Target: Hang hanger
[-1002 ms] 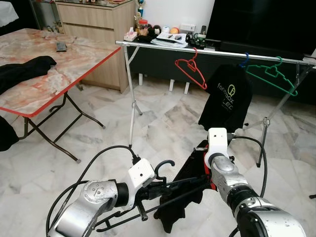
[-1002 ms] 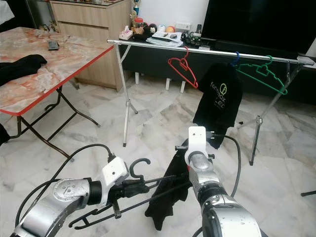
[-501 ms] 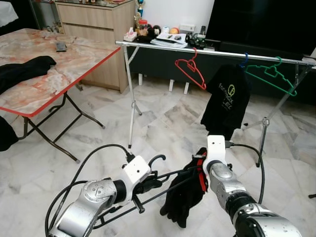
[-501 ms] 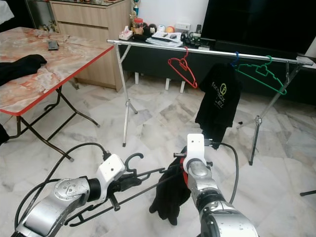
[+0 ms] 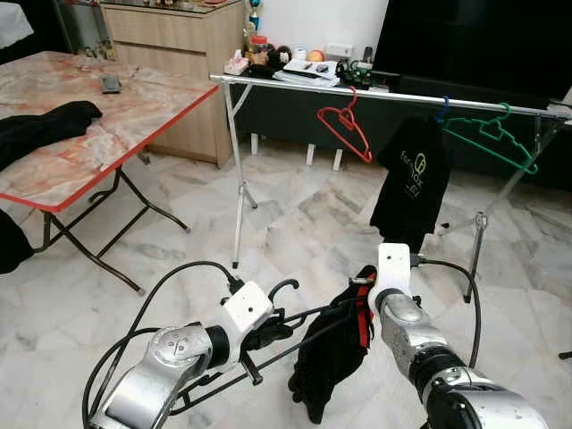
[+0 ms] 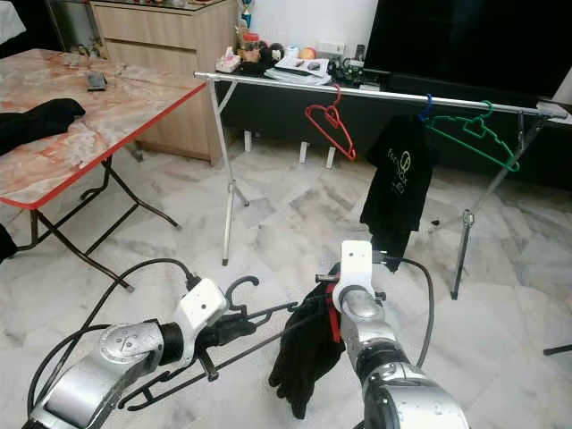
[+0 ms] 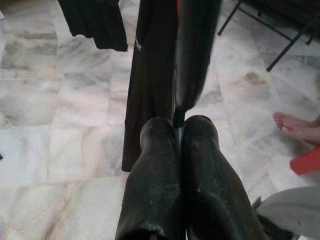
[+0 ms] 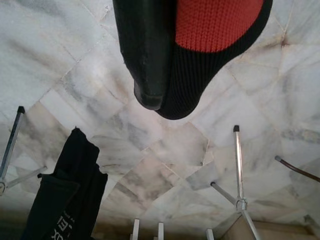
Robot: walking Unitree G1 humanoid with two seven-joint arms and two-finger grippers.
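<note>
While both arms have hardly changed height over the last second, left gripper [image 5: 268, 335] stays pinched on black hanger [image 5: 295, 323] at lower centre; right gripper [image 5: 365, 308] clamps its garment [image 5: 331, 366]; rail [image 5: 375, 91] upper right, well apart.

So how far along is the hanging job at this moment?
Done: a black garment sits only partly on the black wire hanger. In hand: the left gripper is shut on the hanger, the right gripper pinches the garment's red-trimmed edge. Left: getting the garment fully on, then hooking it on the silver clothes rail, which stands farther ahead.
</note>
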